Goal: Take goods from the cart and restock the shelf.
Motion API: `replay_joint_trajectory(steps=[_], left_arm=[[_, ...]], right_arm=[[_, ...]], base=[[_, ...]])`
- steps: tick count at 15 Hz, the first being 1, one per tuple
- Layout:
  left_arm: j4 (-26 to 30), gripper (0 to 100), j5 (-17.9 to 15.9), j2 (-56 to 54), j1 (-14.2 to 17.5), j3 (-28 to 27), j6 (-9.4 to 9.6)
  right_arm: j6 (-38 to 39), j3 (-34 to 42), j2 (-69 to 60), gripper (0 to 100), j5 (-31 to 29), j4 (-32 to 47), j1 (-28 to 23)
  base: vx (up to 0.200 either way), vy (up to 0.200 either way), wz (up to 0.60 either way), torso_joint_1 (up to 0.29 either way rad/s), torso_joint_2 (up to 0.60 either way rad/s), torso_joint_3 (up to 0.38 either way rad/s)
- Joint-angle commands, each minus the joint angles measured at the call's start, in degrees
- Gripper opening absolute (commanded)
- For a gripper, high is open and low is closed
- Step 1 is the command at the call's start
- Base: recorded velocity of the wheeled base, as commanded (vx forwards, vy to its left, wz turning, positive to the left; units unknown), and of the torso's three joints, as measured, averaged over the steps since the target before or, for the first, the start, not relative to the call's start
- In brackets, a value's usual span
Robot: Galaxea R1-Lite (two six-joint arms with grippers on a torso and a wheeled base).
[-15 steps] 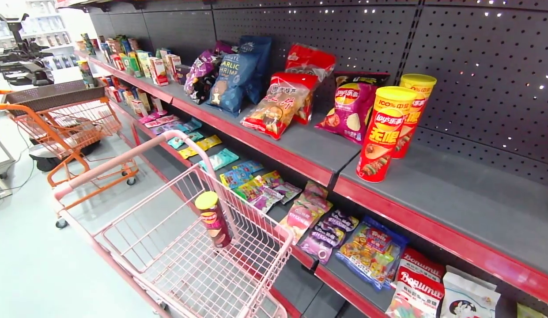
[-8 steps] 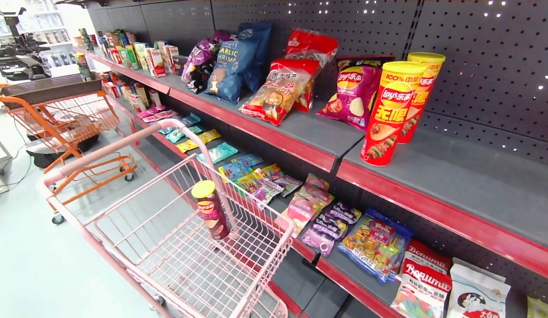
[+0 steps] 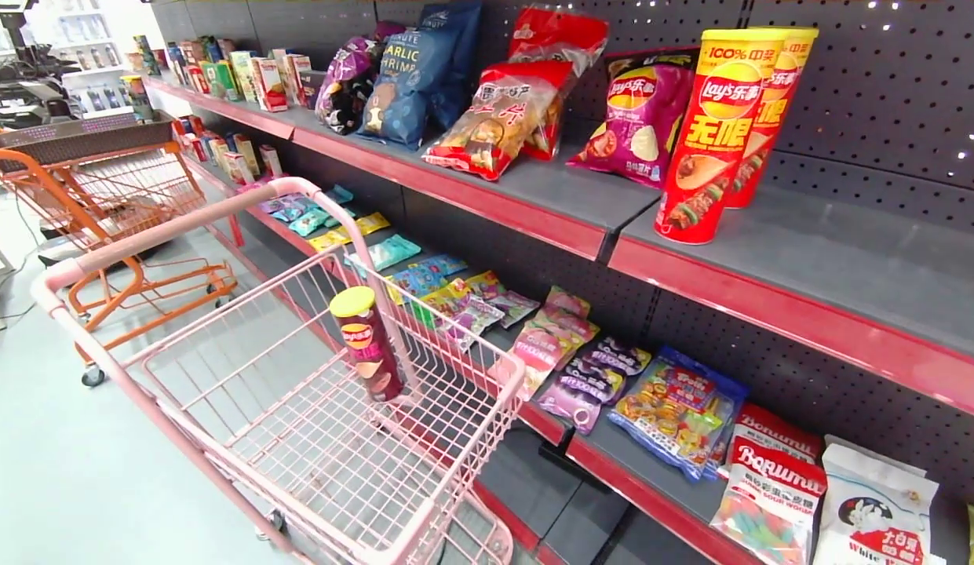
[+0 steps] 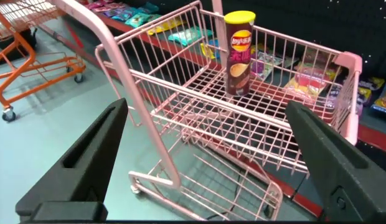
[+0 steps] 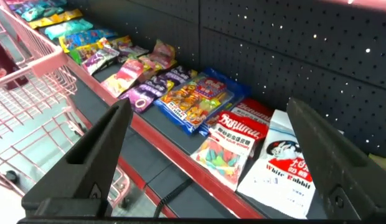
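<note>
Left gripper (image 4: 205, 109) jaws spread empty, chip can (image 4: 240, 53) upright in cart (image 4: 352, 62) ahead between them, likely lined up for pickup; right gripper (image 5: 208, 106) likewise released.

The back chip can (image 3: 785, 78) is mostly hidden behind the front can (image 3: 714, 133). The pink cart (image 3: 173, 230) runs off the bottom edge in my head view, and the far boxes (image 3: 259, 74) are too small to tell apart.
</note>
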Motion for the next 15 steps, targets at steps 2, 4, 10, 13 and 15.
replay_joint_trajectory(steps=[2,4,10,13,15], left_arm=[[-0.02,100,0.0,0.02,0.0,0.0,0.14],[-0.02,100,0.0,0.73,-0.09,0.0,-0.04],[-5.21,100,4.05,30.0,-1.14,-29.88,-8.39],[-6.35,100,8.44,49.42,2.11,-42.36,-6.72],[-6.26,100,6.33,58.21,5.54,-43.15,-1.36]], right_arm=[[-0.06,0.0,0.02,100,-0.02,-0.01,0.01],[0.03,0.0,0.02,100,-0.02,-0.01,0.01],[0.03,0.0,0.02,100,-0.02,-0.01,0.01],[0.03,0.0,0.02,100,-0.02,-0.01,0.01],[0.03,0.0,0.02,100,-0.02,-0.01,0.01]], base=[[0.0,0.0,0.0,-0.039,0.15,0.098],[0.0,0.0,0.0,-0.012,0.05,0.049],[0.0,0.0,0.0,0.0,0.0,0.0],[0.0,0.0,0.0,0.0,0.0,0.0],[0.0,0.0,0.0,0.0,0.0,0.0]])
